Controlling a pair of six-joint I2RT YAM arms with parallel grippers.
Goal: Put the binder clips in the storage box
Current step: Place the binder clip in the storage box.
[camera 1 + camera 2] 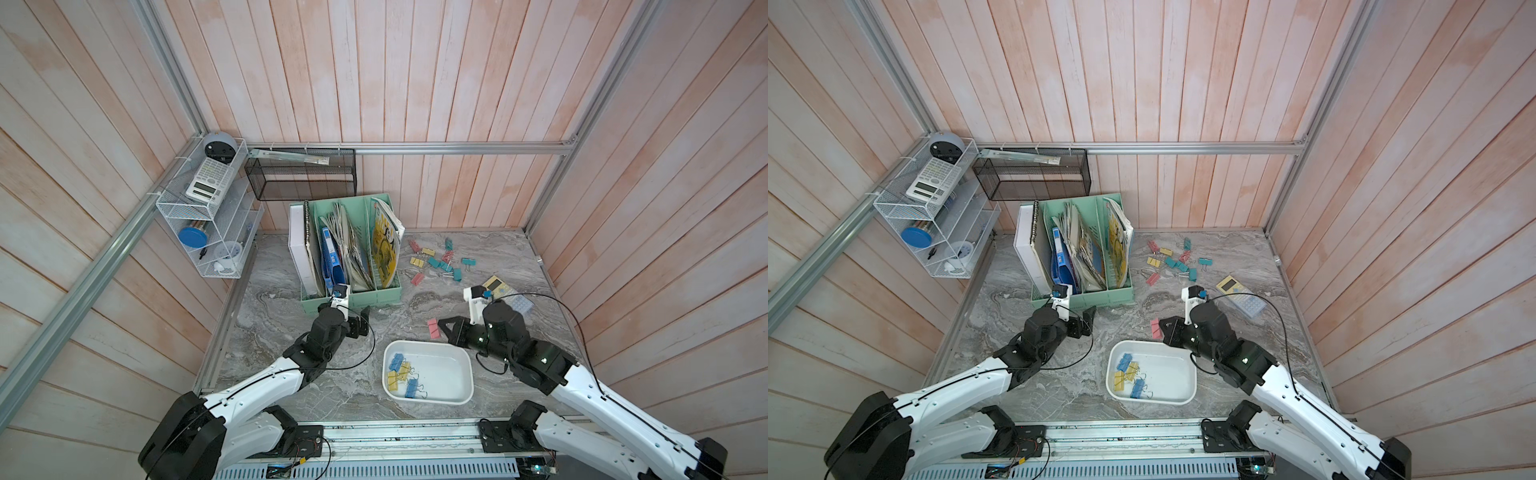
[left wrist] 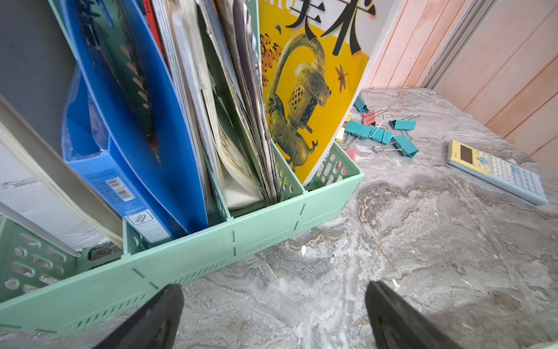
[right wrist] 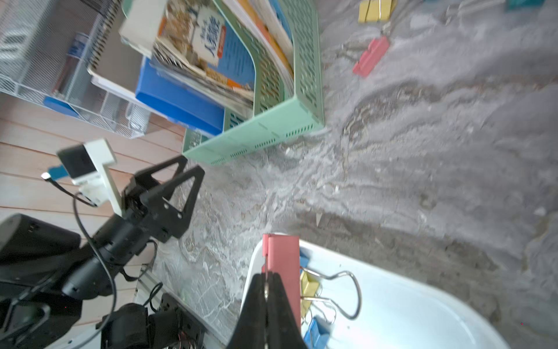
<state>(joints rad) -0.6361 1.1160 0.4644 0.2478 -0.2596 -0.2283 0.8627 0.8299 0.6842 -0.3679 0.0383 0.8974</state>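
Observation:
My right gripper is shut on the wire handle of a pink binder clip. The clip hangs in the air at the far rim of the white storage box. Several blue and yellow clips lie in the box's left part. Several loose binder clips in pink, yellow and teal are scattered at the back of the table, right of the file holder. Near the file holder's front wall my left gripper stands open and holds nothing.
A mint-green file holder full of folders and magazines stands at the back centre. A yellow-and-blue calculator lies behind the right arm. A black mesh basket and a white wire shelf hang on the walls.

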